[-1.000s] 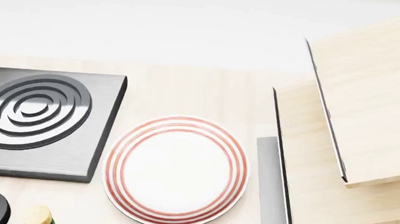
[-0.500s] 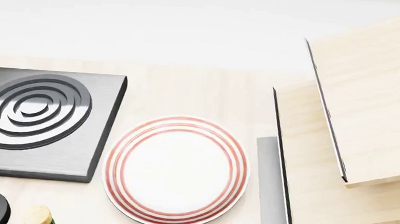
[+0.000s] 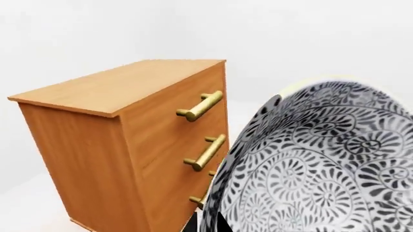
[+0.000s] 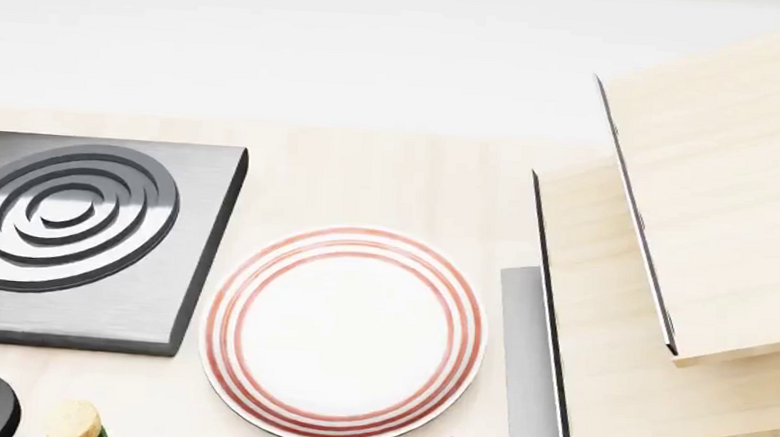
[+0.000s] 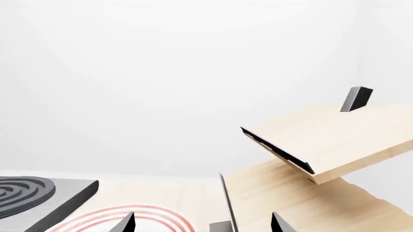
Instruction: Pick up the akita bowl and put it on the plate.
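**Bowl up close at the left wrist, plate bare in front**

Gripper state on the left arm cannot be read outright: its fingers are not visible in the left wrist view, where the akita bowl [image 3: 316, 164] fills the near side of the picture, tilted so its patterned inside faces the camera. That closeness suggests the left gripper is carrying the bowl by its rim, but the contact itself is hidden. Behind the bowl stands a wooden drawer chest [image 3: 139, 140] with brass handles, well apart from it.

The right gripper [image 5: 200, 223] shows only as two dark fingertips at the edge of its own view, set apart with nothing between them, so it reads as open and empty.

What the coming move turns on is where the plate [image 4: 344, 334] lies from the bowl. The head view shows the plate flat on the desk [image 4: 365, 177], bare, just beside the dark square burner [image 4: 89, 238] on one side and the leaning pale wooden boards [image 4: 683, 254] on the other. The bowl is nowhere in the head view, so it sits outside that frame, on the left arm's side. My judgement is that the left arm must bring it in over the plate and level it.

Only the left wrist view shows the bowl; only the head and right wrist views show the plate [image 5: 123, 216].
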{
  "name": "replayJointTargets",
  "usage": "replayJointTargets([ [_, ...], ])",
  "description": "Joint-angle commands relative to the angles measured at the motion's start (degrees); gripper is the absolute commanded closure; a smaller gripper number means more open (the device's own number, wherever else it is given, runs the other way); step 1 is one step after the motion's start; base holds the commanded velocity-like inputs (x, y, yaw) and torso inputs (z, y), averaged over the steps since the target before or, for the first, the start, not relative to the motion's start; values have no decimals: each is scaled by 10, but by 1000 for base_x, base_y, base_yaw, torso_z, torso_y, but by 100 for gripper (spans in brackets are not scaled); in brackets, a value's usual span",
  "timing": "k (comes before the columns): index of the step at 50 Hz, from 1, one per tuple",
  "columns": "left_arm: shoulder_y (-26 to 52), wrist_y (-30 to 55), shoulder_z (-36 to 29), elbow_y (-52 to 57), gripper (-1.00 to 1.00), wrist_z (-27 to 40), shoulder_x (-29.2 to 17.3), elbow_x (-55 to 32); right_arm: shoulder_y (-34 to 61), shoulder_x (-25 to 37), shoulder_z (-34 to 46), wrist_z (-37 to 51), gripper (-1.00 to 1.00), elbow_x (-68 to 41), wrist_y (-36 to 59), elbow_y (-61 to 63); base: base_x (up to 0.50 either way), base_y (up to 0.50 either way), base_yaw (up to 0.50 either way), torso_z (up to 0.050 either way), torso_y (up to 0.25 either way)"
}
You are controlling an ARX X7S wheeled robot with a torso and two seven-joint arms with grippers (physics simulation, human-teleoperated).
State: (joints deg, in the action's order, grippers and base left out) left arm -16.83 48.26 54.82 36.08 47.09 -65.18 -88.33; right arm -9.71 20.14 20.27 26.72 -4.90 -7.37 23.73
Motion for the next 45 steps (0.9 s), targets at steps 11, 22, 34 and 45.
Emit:
replayJointTargets([
  [11, 143, -176, -65, 11, 100, -25, 19, 69, 0, 2, 4, 2, -100, -2, -7, -8, 0, 0, 0, 0, 0],
  [22, 305, -283, -296, -53, 100, 13, -32, 52, 0, 3, 6, 4, -100, -3, -7, -8, 0, 0, 0, 0, 0],
  [34, 611, -251, -561, -144, 100, 29, 31, 54, 4, 6, 5, 5, -100, -6, -4, -8, 0, 0, 0, 0, 0],
  [45, 748, -210, -639, -222, 100, 23, 111, 65, 4, 8, 4, 6, -100, -8, -7, -10, 0, 0, 0, 0, 0],
])
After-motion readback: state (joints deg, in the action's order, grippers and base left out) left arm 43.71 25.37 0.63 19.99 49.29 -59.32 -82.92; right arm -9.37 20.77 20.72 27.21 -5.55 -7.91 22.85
